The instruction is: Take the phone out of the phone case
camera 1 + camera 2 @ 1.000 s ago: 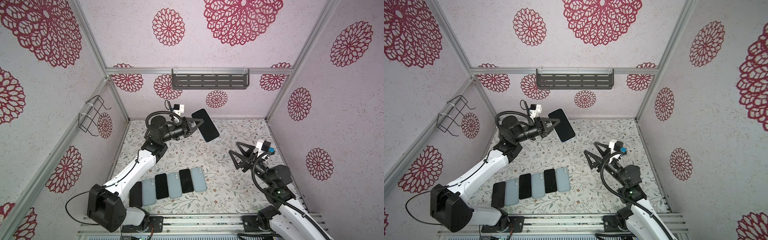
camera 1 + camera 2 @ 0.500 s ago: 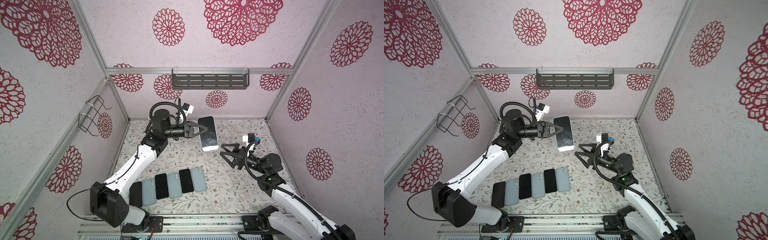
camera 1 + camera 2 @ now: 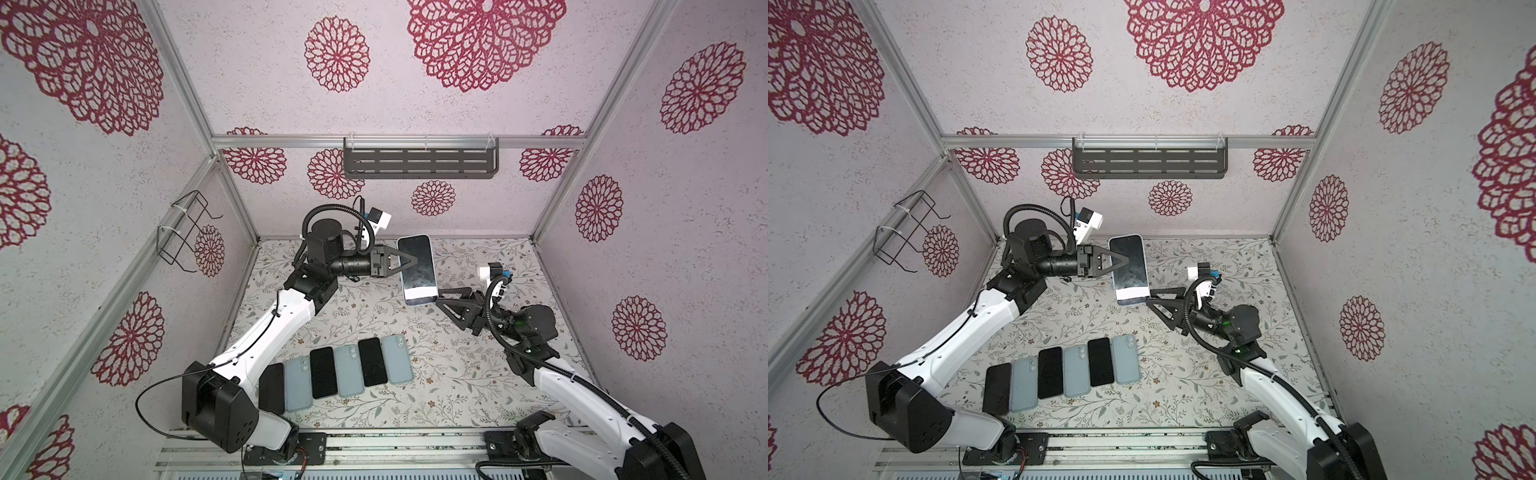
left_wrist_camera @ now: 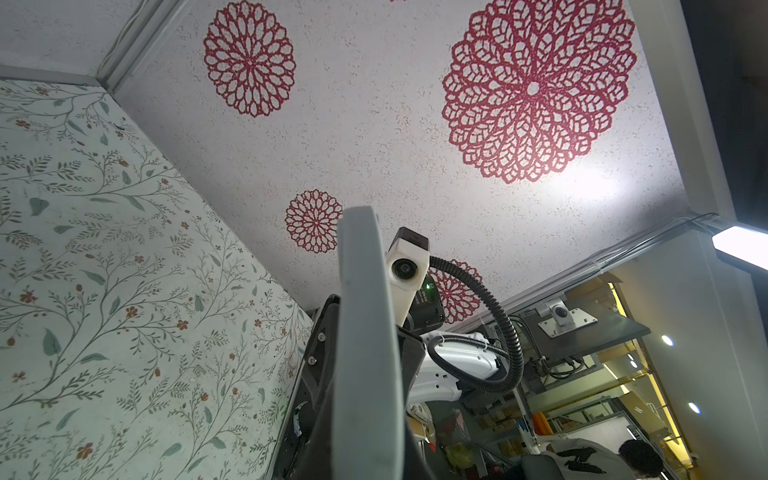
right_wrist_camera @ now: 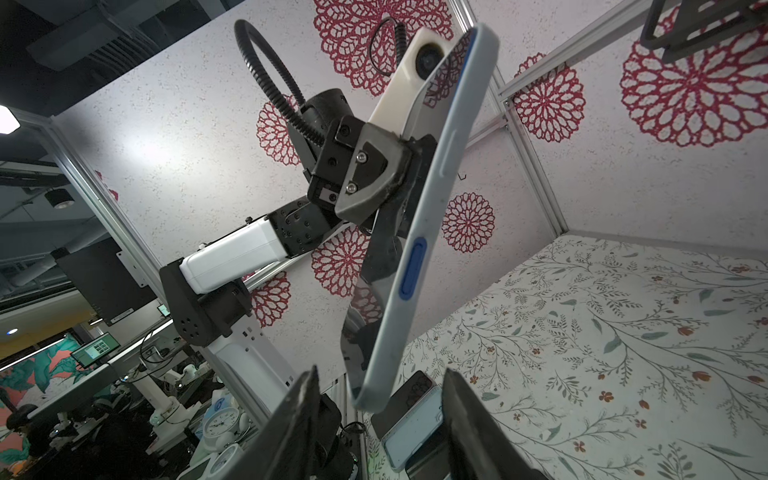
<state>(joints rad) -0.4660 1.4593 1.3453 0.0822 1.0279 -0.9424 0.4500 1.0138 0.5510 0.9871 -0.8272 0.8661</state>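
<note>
Your left fingers (image 3: 411, 262), black and wedge-shaped, are clamped tight on one long edge of the phone (image 3: 417, 270), holding it in the air above the floral tabletop (image 3: 457, 374). Its glossy dark screen faces up, and the matte pale-blue case (image 5: 426, 208), round-cornered, wraps it. Its long axis runs from the back wall toward the front. Your right fingers (image 5: 469, 436) stand part open astride its near end, not touching.

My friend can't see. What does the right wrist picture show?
The left gripper holds a cased phone tilted in the air, edge toward the camera. The right gripper has open jaws either side of one corner, not touching. Behind it, phones lie on the flowery table.
</note>
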